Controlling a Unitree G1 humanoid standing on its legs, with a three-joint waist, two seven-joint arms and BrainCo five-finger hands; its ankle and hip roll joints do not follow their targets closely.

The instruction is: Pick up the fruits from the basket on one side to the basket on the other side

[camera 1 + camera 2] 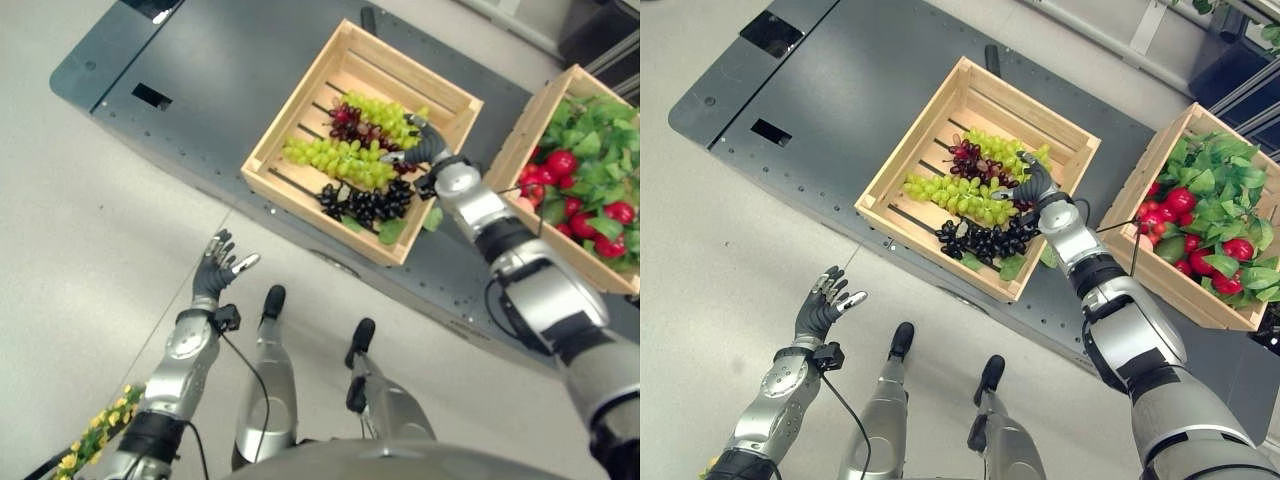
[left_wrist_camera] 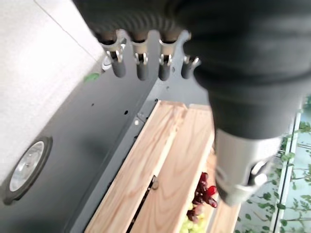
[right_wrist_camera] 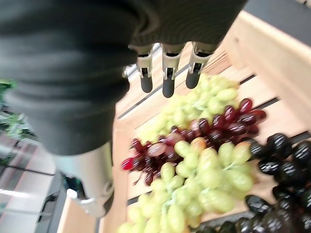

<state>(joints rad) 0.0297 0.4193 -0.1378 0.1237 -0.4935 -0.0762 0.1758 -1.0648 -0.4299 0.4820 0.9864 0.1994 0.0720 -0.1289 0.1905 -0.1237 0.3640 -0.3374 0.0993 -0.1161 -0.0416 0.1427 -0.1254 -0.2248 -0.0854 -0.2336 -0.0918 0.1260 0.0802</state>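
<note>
My right hand hangs over the right part of the grape basket, fingers straight and holding nothing. The green grapes lie just left of my fingertips, their cluster running long from left to right across the slats, with the red grapes on the far side and the black grapes on the near side. The other basket, with red fruit and leaves, sits to my right. My left hand hangs loose and open over the floor, well apart; the right is clearly nearer, I judge.
</note>
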